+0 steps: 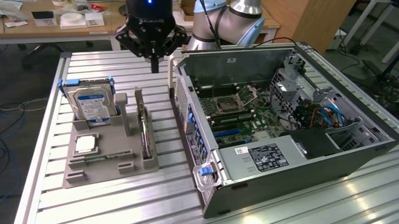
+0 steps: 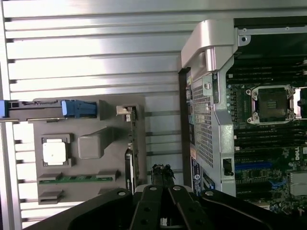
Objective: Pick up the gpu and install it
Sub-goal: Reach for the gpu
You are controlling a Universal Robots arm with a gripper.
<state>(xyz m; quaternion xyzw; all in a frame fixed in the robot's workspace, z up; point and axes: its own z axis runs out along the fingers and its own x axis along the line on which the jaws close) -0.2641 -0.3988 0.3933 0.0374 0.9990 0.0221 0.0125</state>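
While end effector (image 1: 154,69) hovers closed, gpu (image 1: 144,126) below, untouched

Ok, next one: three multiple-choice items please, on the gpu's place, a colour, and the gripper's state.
1. The gpu stands: A on edge in the grey holder; B atop the hard drive; C in the gripper.
2. The hard drive's side rails are: A red; B blue; C yellow.
3. The gripper is: A wide open; B shut on the gpu; C shut, empty.
Answers: 1 A, it sits upright in a holder slot; 2 B, blue shows at both sides of the drive; 3 C, closed with nothing in it.
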